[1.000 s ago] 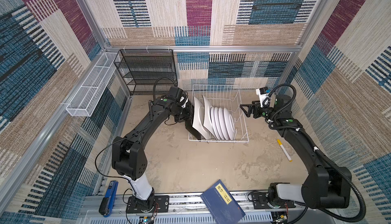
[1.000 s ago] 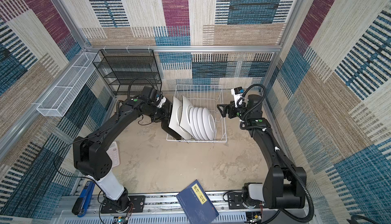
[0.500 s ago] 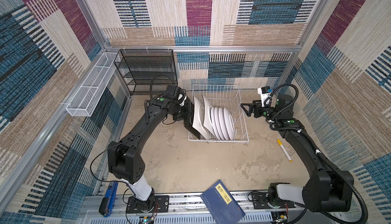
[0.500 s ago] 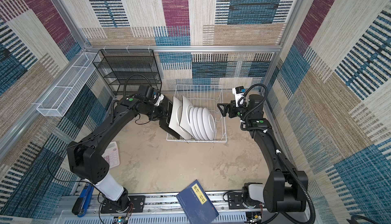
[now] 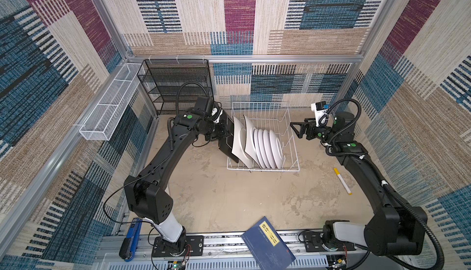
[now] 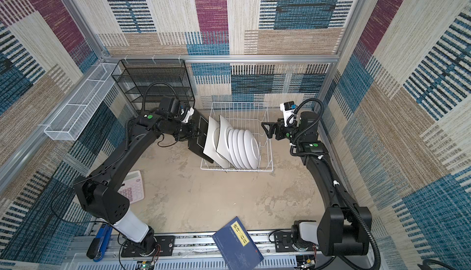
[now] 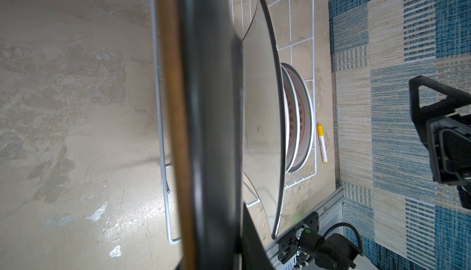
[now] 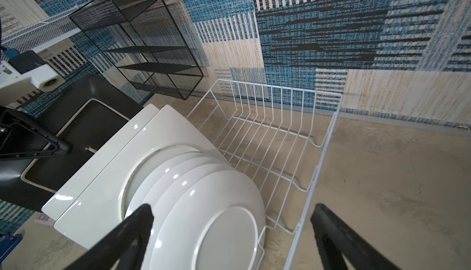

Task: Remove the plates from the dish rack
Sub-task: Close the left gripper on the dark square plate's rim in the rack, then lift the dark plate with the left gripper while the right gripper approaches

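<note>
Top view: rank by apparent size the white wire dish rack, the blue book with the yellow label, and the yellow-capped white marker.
1. White wire dish rack, clearly largest.
2. Blue book with the yellow label.
3. Yellow-capped white marker, by far the smallest.

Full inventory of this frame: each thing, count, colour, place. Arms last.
dish rack: 1, white wire, back centre
black-backed square plate: 1, black back showing, rack's left end
white-faced square plates: 2, white, in rack beside it
round plates: about 5, white, in rack right of those
shelf unit: 1, black mesh, back left corner
mesh tray: 1, white, left wall rail
book: 1, blue, front edge
marker: 1, white and yellow, right of rack
calculator: 1, pinkish white, left side near front
blue tool: 1, blue and black, front left rail
left gripper: 1, black, shut on black-backed square plate
right gripper: 1, black, open, right of rack
</note>
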Available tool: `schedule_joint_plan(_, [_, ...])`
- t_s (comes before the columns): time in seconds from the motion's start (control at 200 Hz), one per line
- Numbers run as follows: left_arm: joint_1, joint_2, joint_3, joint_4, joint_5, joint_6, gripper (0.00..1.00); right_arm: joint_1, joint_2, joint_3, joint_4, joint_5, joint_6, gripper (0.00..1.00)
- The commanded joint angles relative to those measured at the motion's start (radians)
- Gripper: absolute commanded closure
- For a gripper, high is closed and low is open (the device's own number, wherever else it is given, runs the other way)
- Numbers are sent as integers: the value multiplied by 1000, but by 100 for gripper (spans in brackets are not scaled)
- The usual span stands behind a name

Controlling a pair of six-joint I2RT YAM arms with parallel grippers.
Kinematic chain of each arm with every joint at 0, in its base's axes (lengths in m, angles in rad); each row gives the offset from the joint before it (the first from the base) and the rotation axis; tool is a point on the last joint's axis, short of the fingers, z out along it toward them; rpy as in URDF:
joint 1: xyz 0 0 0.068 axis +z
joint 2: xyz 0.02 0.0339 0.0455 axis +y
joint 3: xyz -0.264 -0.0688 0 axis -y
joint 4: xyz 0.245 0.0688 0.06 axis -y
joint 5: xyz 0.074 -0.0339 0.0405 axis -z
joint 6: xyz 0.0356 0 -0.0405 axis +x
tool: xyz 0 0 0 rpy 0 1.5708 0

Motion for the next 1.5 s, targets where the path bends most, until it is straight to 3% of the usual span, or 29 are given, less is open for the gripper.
schedule_joint_plan(0.0, [2,-24,29,22,-12,51,100,-1,-3,14,18,-44,33,1])
schedule_joint_plan(0.336, [32,-76,74,-39,-102,68,100,10,24,84,-21,-187,67,1])
schedule_joint_plan(0.601, [34,-93,152,-36,-193,193,100,128,104,193,-107,-193,48,1])
schedule_joint_plan(0.876, [23,-90,211,-36,-223,448,100,158,122,197,-1,-181,305,1])
schedule_joint_plan(1.087, [-42,-121,213,-29,-391,669,100,167,113,207,58,-170,449,1])
schedule_joint_plan(1.493, [-178,-266,-93,323,-657,1024,100,219,217,345,59,-205,619,1])
